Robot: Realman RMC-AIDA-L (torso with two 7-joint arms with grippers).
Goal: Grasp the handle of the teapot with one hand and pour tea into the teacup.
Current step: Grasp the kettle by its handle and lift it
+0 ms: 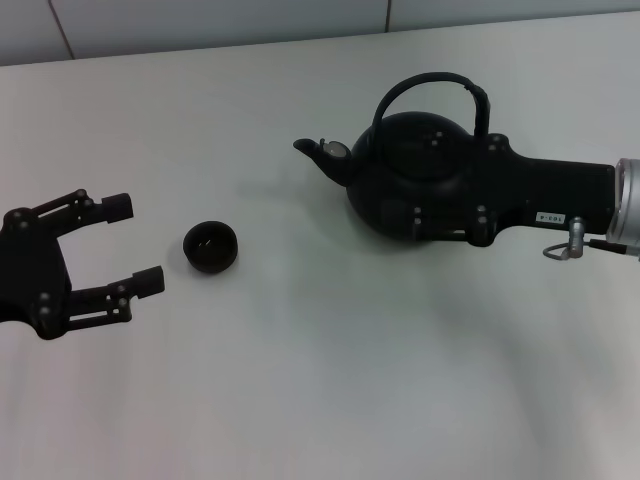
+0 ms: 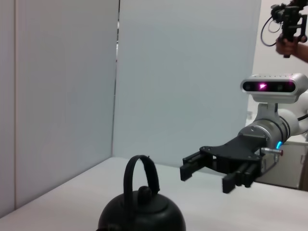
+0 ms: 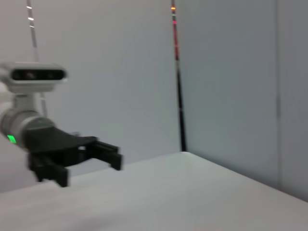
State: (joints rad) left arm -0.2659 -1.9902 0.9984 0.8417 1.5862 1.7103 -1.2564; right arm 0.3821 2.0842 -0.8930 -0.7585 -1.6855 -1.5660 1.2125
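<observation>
Soft, even light is falling on the white table [image 1: 300, 380], making only faint shadows beside the teapot [image 1: 410, 175] and the teacup [image 1: 210, 246]. The right wrist view is looking blurry

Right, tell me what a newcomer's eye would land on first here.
First, the big black teapot on the white table, far right, its arched handle upright and its spout aimed toward the robot's left. The right pincer lies over the pot's body; its fingers are lost against the black. Next, the tiny teacup, alone at centre left, and the left pincer, open beside it without touching.
</observation>
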